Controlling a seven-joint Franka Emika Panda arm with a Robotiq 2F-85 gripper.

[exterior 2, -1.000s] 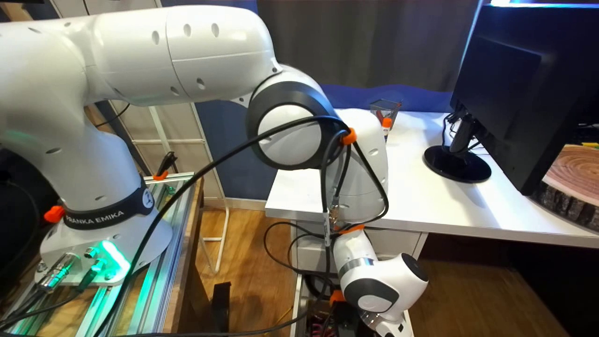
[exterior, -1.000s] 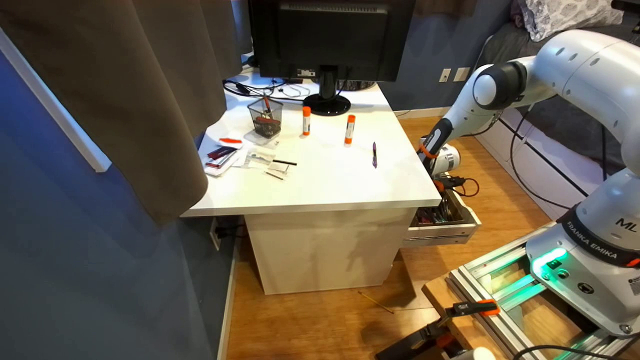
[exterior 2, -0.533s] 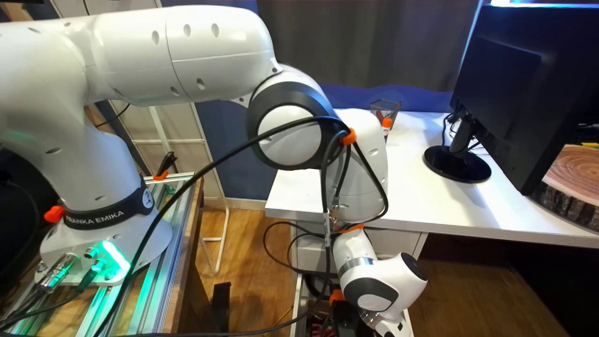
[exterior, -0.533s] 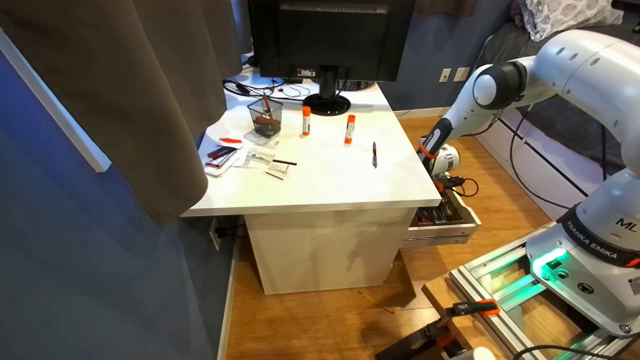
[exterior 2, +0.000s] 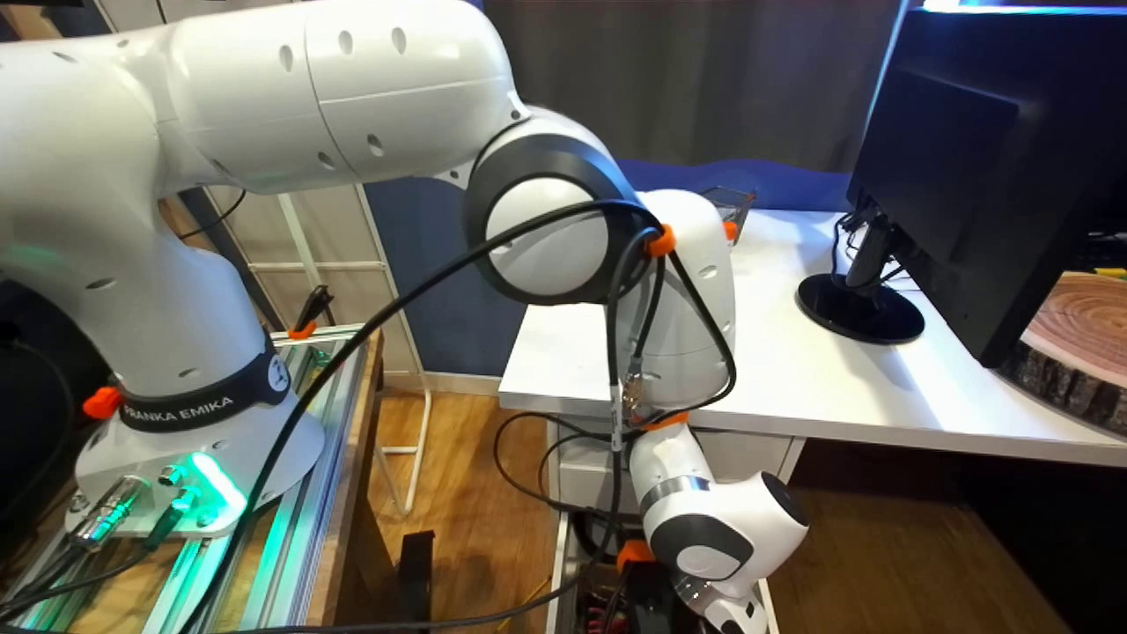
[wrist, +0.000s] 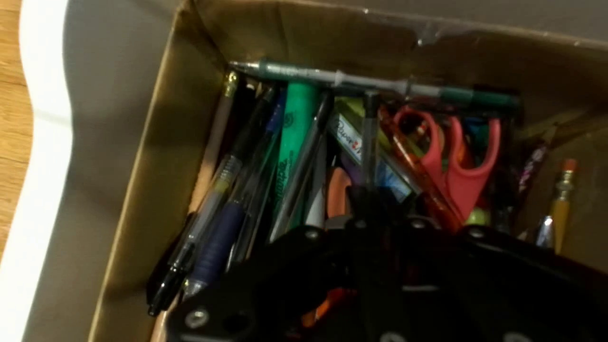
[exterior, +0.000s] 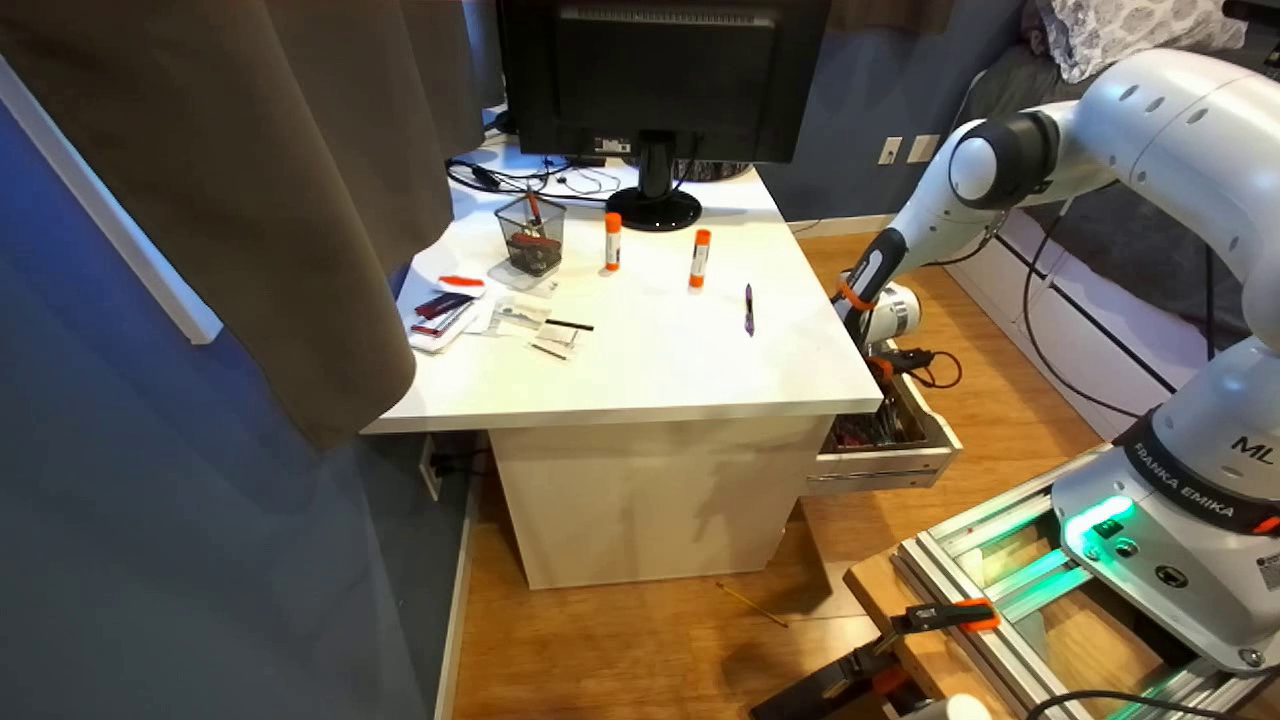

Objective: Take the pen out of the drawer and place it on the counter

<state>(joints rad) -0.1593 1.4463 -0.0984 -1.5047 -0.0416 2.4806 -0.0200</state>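
The white drawer (exterior: 885, 465) is pulled out below the counter (exterior: 650, 365); its rim (wrist: 45, 76) shows in the wrist view. A cardboard box (wrist: 156, 128) inside it holds many pens, a green highlighter (wrist: 297, 123) and pink-handled scissors (wrist: 468, 171). My gripper (wrist: 375, 199) is down among them, its dark fingers close together. A thin clear pen with a dark end (wrist: 370, 137) stands up from between the fingertips, so the gripper looks shut on it; its lower part is hidden. In both exterior views the fingertips are hidden. A purple pen (exterior: 749, 312) lies on the counter.
On the counter stand two glue sticks (exterior: 699, 260), a mesh pen cup (exterior: 532, 240), papers (exterior: 520, 318) and a monitor (exterior: 655, 80). The counter's edge (exterior 2: 634, 410) overhangs the drawer beside my arm. A green-white pen (wrist: 375, 83) lies along the box wall.
The arm holds still between the two earlier moments, then rises slightly. The elbow and forearm are a little higher now, and the wrist has shifted slightly.
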